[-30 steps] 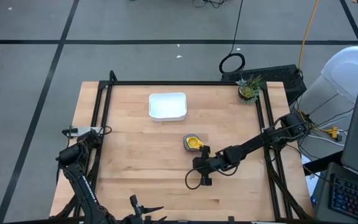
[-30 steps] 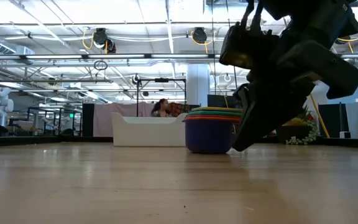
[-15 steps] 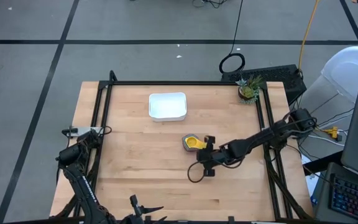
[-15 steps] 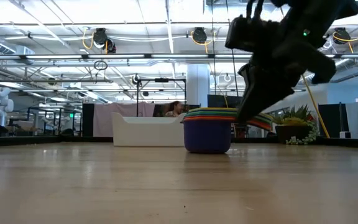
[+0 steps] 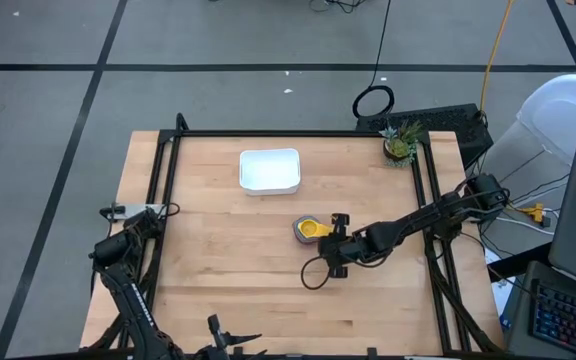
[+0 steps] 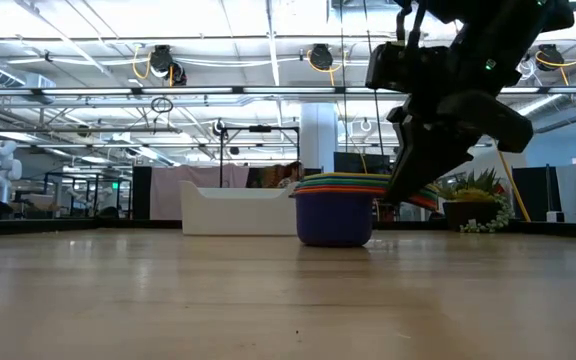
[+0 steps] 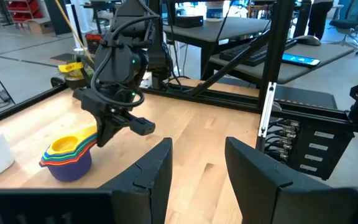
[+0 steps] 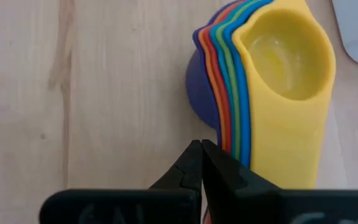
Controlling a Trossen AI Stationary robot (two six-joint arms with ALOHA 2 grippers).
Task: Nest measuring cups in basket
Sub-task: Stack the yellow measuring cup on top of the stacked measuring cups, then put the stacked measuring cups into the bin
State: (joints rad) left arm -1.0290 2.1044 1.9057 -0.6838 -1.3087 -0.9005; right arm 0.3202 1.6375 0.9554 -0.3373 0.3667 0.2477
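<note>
Table (image 5: 228, 270): wood top, my stack as the landmark. Basket (image 5: 269, 170) sits well apart from the stack, toward the far edge, with nothing in it that I can see. Potted plant (image 5: 400, 143) at the far right corner, further from the stack than the basket. My left gripper (image 7: 194, 168) waits parked at the near left corner, fingers apart, holding nothing. My right gripper (image 8: 201, 163) hangs just beside the stack, on its handle side. Measuring cups (image 8: 263, 81): all already nested, yellow innermost, dark blue outermost, standing on bare table. Step in hand, as I judge it: nesting done, the stack not yet carried to the basket. My right fingers are pressed together, tips at the handles' edge; contact uncertain, nothing gripped. Next move calls for parting them, straddling the stacked handles, clamping, lifting level.
</note>
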